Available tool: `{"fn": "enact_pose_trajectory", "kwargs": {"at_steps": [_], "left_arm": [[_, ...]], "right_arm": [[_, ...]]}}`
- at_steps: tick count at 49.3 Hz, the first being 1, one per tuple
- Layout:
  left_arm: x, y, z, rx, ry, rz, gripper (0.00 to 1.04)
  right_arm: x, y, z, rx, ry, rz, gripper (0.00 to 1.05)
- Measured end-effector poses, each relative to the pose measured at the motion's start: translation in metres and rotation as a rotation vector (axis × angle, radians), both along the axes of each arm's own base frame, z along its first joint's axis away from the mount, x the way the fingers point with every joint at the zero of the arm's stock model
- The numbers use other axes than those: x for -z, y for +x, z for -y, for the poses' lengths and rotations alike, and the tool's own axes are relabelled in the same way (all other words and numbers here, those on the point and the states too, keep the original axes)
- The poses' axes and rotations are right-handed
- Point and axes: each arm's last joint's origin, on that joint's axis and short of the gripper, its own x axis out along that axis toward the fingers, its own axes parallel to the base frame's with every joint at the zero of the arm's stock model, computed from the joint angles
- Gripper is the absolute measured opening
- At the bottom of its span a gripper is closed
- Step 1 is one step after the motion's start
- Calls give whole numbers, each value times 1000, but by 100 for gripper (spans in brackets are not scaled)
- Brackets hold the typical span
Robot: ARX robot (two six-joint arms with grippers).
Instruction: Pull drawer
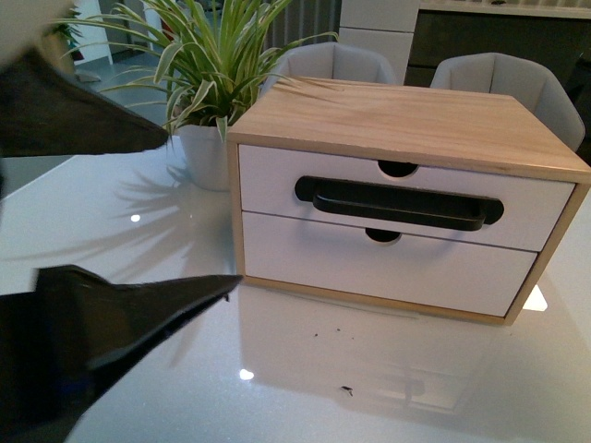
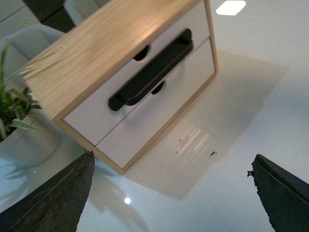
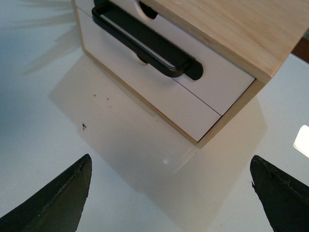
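Observation:
A light wood cabinet (image 1: pixel 406 115) stands on the white table and holds two white-fronted drawers. The upper drawer (image 1: pixel 272 180) carries a long black bar handle (image 1: pixel 397 205) and a semicircular notch in its top edge; it sits shut, flush with the frame. My left gripper (image 2: pixel 172 155) hangs open over the table in front of the cabinet's left corner, well short of the handle (image 2: pixel 152 72). Its dark fingers (image 1: pixel 120 309) fill the left of the front view. My right gripper (image 3: pixel 171 158) is open above the table near the cabinet's right corner, short of the handle (image 3: pixel 145 43).
The lower drawer front (image 1: pixel 369 268) is plain white with a notch and no handle. A striped-leaf plant in a white pot (image 1: pixel 205 152) stands just left of the cabinet. Grey chairs (image 1: pixel 517 83) stand behind the glossy table (image 1: pixel 388 388), which has a few dark specks.

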Motion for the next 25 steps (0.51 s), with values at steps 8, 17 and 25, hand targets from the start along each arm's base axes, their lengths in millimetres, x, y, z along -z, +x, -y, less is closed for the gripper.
{"fn": "enact_pose_trajectory", "kwargs": {"at_steps": [8,17,25], "left_arm": [[1,35,26,153,127,-9,97],[-4,61,47,235,188,-8,97],[-7,77,62,291,220,-21,97]], "right_arm": [[-3,26,-2,-98,-95,-27,96],[-9,43,-10,-187,-143,-48,96],[-7,53,-17,-254,-174,-74,96]]}}
